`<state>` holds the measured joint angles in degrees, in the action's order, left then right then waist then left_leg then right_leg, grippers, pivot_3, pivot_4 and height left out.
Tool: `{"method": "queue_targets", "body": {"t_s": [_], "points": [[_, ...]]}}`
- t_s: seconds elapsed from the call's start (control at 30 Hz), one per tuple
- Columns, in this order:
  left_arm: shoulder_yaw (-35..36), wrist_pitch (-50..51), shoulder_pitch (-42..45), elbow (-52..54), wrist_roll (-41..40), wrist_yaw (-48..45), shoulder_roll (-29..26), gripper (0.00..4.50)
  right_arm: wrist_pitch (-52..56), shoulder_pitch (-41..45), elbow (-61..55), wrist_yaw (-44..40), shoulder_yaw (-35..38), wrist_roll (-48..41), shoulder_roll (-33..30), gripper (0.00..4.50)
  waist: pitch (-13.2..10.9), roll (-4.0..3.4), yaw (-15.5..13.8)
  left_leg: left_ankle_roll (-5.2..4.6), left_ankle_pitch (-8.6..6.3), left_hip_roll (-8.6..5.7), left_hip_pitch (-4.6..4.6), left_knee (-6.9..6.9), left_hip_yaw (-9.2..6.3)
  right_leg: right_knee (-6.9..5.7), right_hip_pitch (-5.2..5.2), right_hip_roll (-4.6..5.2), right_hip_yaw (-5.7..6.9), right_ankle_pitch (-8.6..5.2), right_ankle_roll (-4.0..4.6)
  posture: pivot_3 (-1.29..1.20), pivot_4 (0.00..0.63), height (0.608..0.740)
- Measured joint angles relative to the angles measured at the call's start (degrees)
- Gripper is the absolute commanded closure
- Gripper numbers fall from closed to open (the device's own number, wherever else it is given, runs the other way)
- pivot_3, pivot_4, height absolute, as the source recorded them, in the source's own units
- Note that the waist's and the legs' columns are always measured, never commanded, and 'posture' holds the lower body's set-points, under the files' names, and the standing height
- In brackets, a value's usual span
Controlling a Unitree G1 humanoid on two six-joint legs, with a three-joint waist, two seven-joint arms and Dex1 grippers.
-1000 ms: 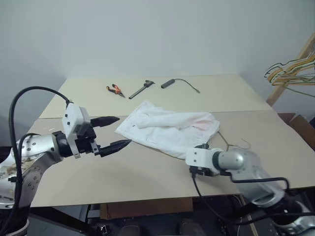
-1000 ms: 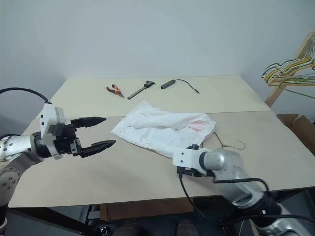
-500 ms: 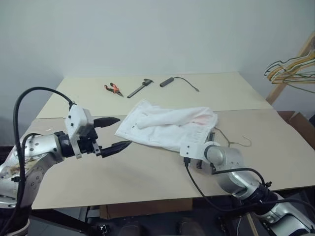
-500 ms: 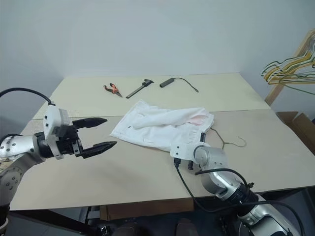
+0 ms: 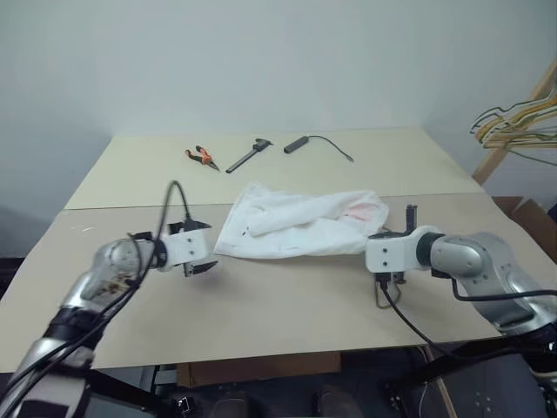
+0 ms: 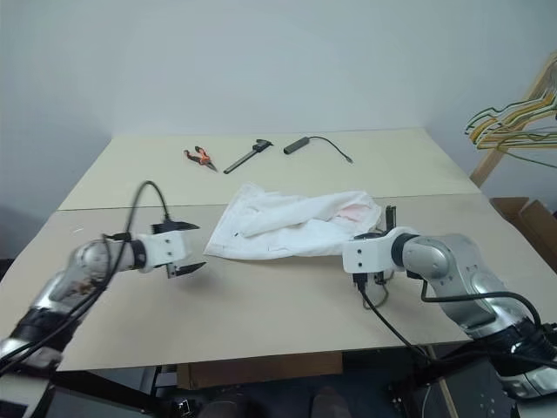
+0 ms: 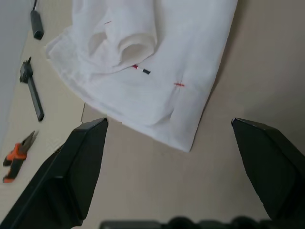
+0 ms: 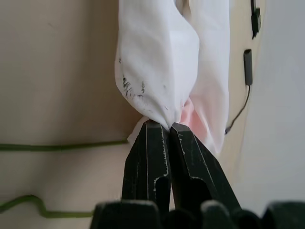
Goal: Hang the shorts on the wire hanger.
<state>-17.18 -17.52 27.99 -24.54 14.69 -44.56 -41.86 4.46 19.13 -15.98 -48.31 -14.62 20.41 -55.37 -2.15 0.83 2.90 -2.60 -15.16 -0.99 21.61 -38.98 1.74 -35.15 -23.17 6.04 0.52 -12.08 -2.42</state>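
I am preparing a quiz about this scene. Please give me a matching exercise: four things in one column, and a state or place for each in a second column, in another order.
Things:
1. left end effector
2. right end effector
3. orange-handled pliers
4. wire hanger

States or places:
A. pinched shut on one end of the shorts
B. lying at the far side of the table, beside a dark tool
C. fingers wide open, near the other end of the shorts
D. thin green wire lying flat on the table

Right pairs: 1-C, 2-A, 3-B, 4-D
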Motion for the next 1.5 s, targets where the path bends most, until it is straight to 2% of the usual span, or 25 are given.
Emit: {"method": "queue_targets", "body": {"t_s": [0.1,0.33,0.47,0.57,0.67,0.83,0.97,1.07,1.17,1.27,1.3,1.4,1.5], "points": [[-2.11,-2.57,4.03,-5.0,3.29,2.05,3.68,0.0,0.0,-0.5,-2.12,-0.2,1.71,-1.0,0.52,4.48,0.02,0.01,0.08,-0.01,0.0,0.0,-0.02,-0.07,0.0,-0.02,0.05,0.03,0.01,0.02,-0.04,-0.18,0.0,0.74],[-5.89,-5.24,10.0,-14.6,10.19,6.61,6.77,2.24,0.0,-1.39,-3.43,-0.66,3.18,-1.24,0.64,4.5,0.1,0.01,0.79,-0.02,0.0,0.03,-0.15,-0.12,0.0,-0.05,0.17,0.07,0.01,0.02,-0.08,-0.19,0.0,0.74],[-6.03,-6.18,10.75,-17.7,10.71,7.2,6.96,3.61,-0.12,-1.41,-2.88,-0.68,4.02,-0.9,0.56,4.5,0.11,0.01,1.38,-0.02,0.0,0.06,-0.15,-0.12,0.0,-0.09,0.13,0.07,-0.02,0.02,-0.07,-0.18,0.0,0.74],[-6.03,-7.51,10.66,-18.23,10.42,6.34,5.68,4.46,-1.23,-1.29,-1.91,-0.7,4.0,-0.92,0.6,4.5,0.11,0.01,1.7,-0.02,0.0,0.08,-0.03,-0.12,0.01,-0.12,0.0,0.07,-0.03,0.03,-0.07,-0.18,0.0,0.74],[-5.04,-10.05,9.93,-15.9,7.51,2.03,1.77,4.46,-3.95,-0.79,-0.42,-0.77,3.86,-1.4,0.73,4.5,0.11,0.01,2.24,-0.05,-0.02,0.1,0.1,-0.11,0.0,-0.13,-0.11,0.11,-0.03,0.03,-0.06,-0.17,0.0,0.74],[-1.55,-13.56,3.87,-0.97,-4.81,-15.13,-12.44,4.46,-17.67,0.62,6.9,-2.21,3.82,-8.16,1.0,4.5,0.09,0.0,3.69,-0.16,-0.09,0.07,0.12,-0.06,-0.01,-0.16,-0.17,0.31,-0.05,0.04,-0.07,-0.13,0.0,0.74],[3.72,-9.47,-5.77,14.88,-16.66,-24.32,-22.68,4.46,-29.4,7.55,17.04,-3.91,1.43,-9.89,1.21,4.5,0.03,-0.07,4.26,-0.23,-0.12,0.05,-0.05,-0.09,0.04,-0.17,-0.01,0.43,-0.09,0.06,-0.14,-0.1,0.0,0.74],[7.33,-1.98,-9.15,22.99,-23.83,-27.11,-25.44,4.46,-33.19,13.48,24.52,-4.91,-0.04,-10.19,2.83,4.5,0.02,-0.07,3.85,-0.28,-0.09,0.05,-0.31,-0.09,0.05,-0.22,0.17,0.41,-0.1,0.04,-0.16,-0.08,0.0,0.74],[9.35,6.12,-6.26,24.63,-25.5,-24.31,-22.15,4.46,-32.28,21.14,33.83,-5.81,-0.41,-10.51,6.8,4.5,-0.03,-0.12,3.09,-0.39,0.01,0.01,-0.47,-0.1,0.06,-0.26,0.35,0.38,-0.1,0.02,-0.19,-0.07,0.0,0.74],[9.47,12.97,6.3,17.19,-21.13,-13.58,-11.68,4.46,-28.44,33.22,47.09,-0.34,-0.38,-7.68,13.25,4.5,-0.09,-0.03,2.07,-0.28,0.2,-0.1,-0.46,-0.24,0.04,-0.62,0.27,0.36,-0.14,0.05,-0.18,-0.06,0.0,0.74],[9.32,14.88,14.25,10.59,-17.79,-7.2,-6.82,4.46,-27.09,39.64,53.75,4.99,-0.54,-4.83,16.48,4.5,-0.18,0.08,1.75,-0.22,0.28,-0.17,-0.31,-0.37,0.03,-0.87,0.07,0.36,-0.17,0.12,-0.13,-0.06,0.0,0.74],[8.93,13.75,33.13,-6.5,-9.11,9.68,0.25,4.46,-25.31,53.88,67.33,21.85,-0.56,0.46,22.98,4.5,-0.24,0.22,1.47,0.01,0.42,-0.19,0.09,-0.24,-0.03,-0.94,-0.5,0.3,-0.19,0.3,0.04,-0.05,0.0,0.74],[8.15,9.47,49.65,-23.99,-1.05,28.27,3.51,4.46,-24.58,63.89,78.24,39.74,0.25,2.71,27.5,4.5,-0.2,0.26,1.51,0.73,0.84,-0.27,0.55,0.37,0.03,-1.03,-1.23,0.35,-0.36,0.32,0.06,-0.05,0.0,0.74]]}}
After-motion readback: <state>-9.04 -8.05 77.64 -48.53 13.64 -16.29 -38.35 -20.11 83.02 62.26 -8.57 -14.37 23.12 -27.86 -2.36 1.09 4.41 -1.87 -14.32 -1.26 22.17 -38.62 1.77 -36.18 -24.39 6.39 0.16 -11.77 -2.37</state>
